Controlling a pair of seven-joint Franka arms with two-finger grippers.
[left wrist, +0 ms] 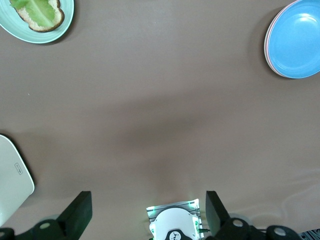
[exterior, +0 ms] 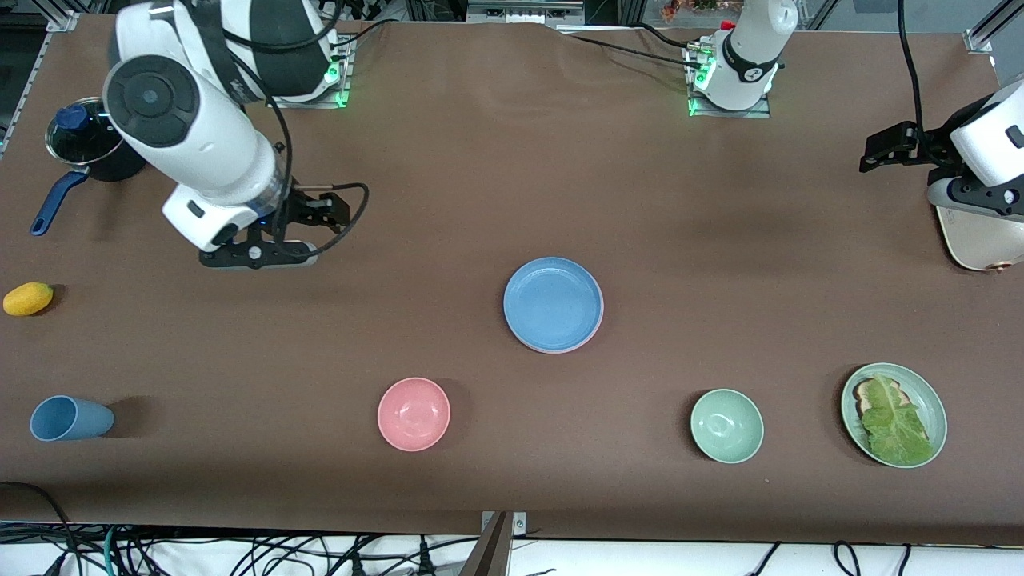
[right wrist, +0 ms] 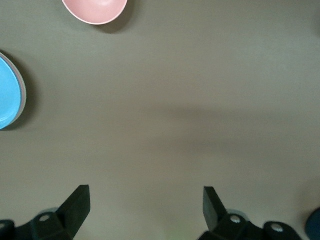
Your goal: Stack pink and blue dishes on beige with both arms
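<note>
The light blue plate (exterior: 553, 304) lies at the middle of the table, on top of a stack. A thin pink rim (left wrist: 267, 47) of the pink plate shows under it. The beige plate is hidden. My right gripper (exterior: 256, 256) hangs open over bare table toward the right arm's end, well away from the stack; its wrist view shows open fingers (right wrist: 75, 205) with nothing between them and the blue plate (right wrist: 7, 95) at the edge. My left gripper (exterior: 972, 196) is open over the table beside the toaster, empty (left wrist: 147, 210), with the blue plate (left wrist: 297, 37) far off.
Nearer the front camera stand a pink bowl (exterior: 414, 414), a green bowl (exterior: 726, 426) and a green plate (exterior: 938, 404) with bread and lettuce. A blue cup (exterior: 68, 418) lies on its side. A yellow fruit (exterior: 28, 298), a lidded pot (exterior: 80, 136) and a cream toaster (exterior: 980, 240) sit at the table's ends.
</note>
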